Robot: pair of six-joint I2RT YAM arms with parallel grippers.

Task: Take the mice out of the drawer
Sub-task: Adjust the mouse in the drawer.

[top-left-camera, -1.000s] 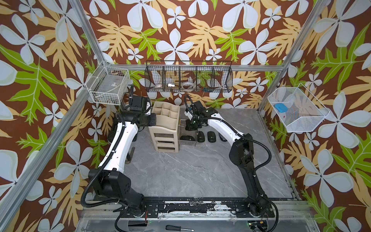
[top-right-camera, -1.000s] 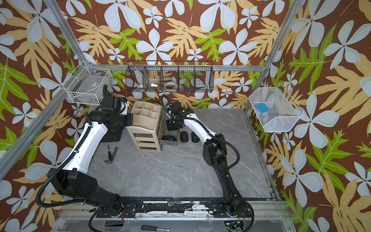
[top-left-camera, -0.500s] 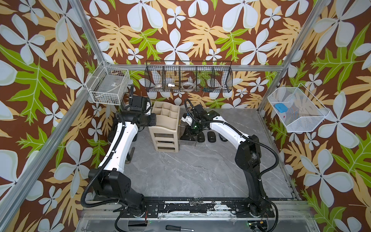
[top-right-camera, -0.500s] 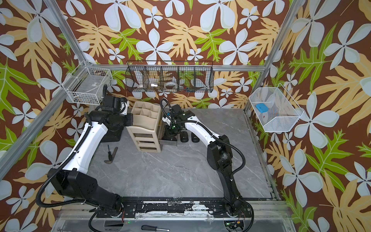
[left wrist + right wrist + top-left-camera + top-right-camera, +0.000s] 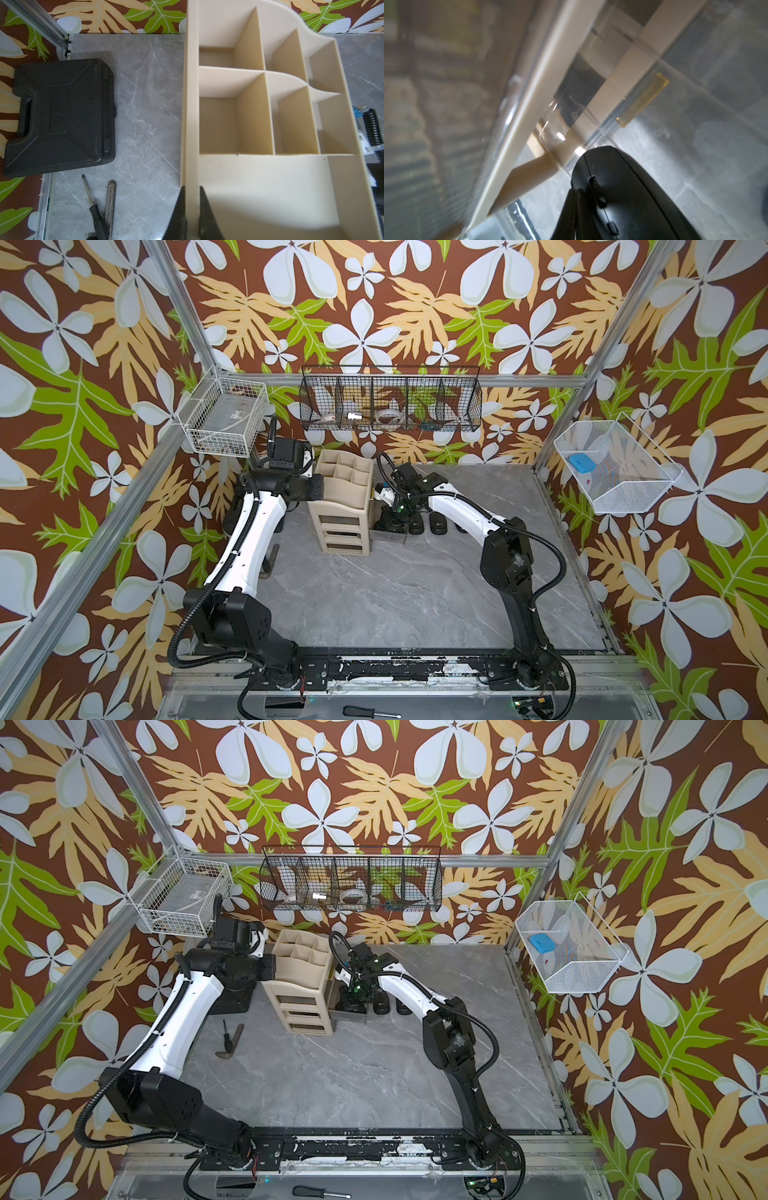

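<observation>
The clear drawer [image 5: 388, 536] stands pulled out to the right of the beige organizer [image 5: 347, 506]. My right gripper [image 5: 388, 519] reaches down into it, also in a top view [image 5: 353, 1002]. In the right wrist view its fingers [image 5: 574, 207] are pressed together, shut on nothing, and lie against the side of a black mouse [image 5: 623, 187] inside the drawer. Three black mice [image 5: 415, 526] [image 5: 438, 525] rest on the table just right of the drawer. My left gripper [image 5: 191, 189] is shut on the organizer's side wall [image 5: 190, 104].
A black plastic case [image 5: 60, 116], a screwdriver [image 5: 91, 201] and a metal tool [image 5: 110, 203] lie left of the organizer. Wire baskets hang on the back wall [image 5: 390, 404] and side walls [image 5: 224, 418] [image 5: 611, 466]. Another screwdriver [image 5: 370, 711] lies on the front rail.
My right gripper has dropped lower and moved nearer the organizer, down into the drawer. The left arm has held still on the organizer wall.
</observation>
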